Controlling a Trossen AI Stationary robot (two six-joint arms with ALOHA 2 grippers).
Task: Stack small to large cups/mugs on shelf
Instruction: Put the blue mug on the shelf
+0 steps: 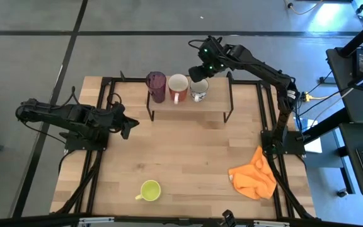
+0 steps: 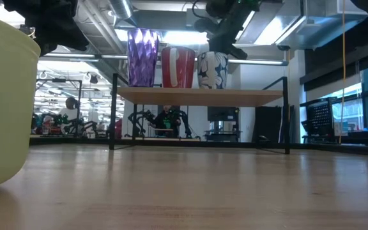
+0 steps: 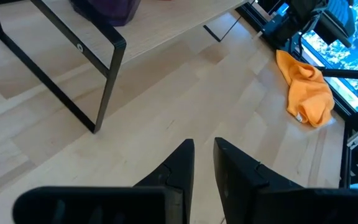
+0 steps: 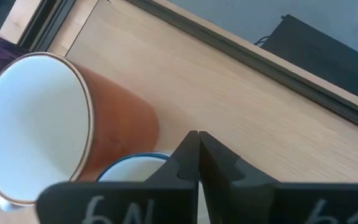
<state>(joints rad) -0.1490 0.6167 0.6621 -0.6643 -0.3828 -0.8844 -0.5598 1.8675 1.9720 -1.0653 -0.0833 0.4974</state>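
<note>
Right gripper (image 1: pixel 201 70), fingers pressed together and empty, hangs over the patterned mug (image 1: pixel 199 89), placed on the shelf (image 1: pixel 216 101) beside the reddish mug (image 1: pixel 178 87) and purple tumbler (image 1: pixel 156 86). We judge the yellow-green mug (image 1: pixel 149 190), alone near the table's front edge, next; the left gripper (image 1: pixel 130 125) waits slightly parted.

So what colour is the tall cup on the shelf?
The tall tumbler on the shelf is purple with a faceted, shiny surface; the low view shows it best.
</note>
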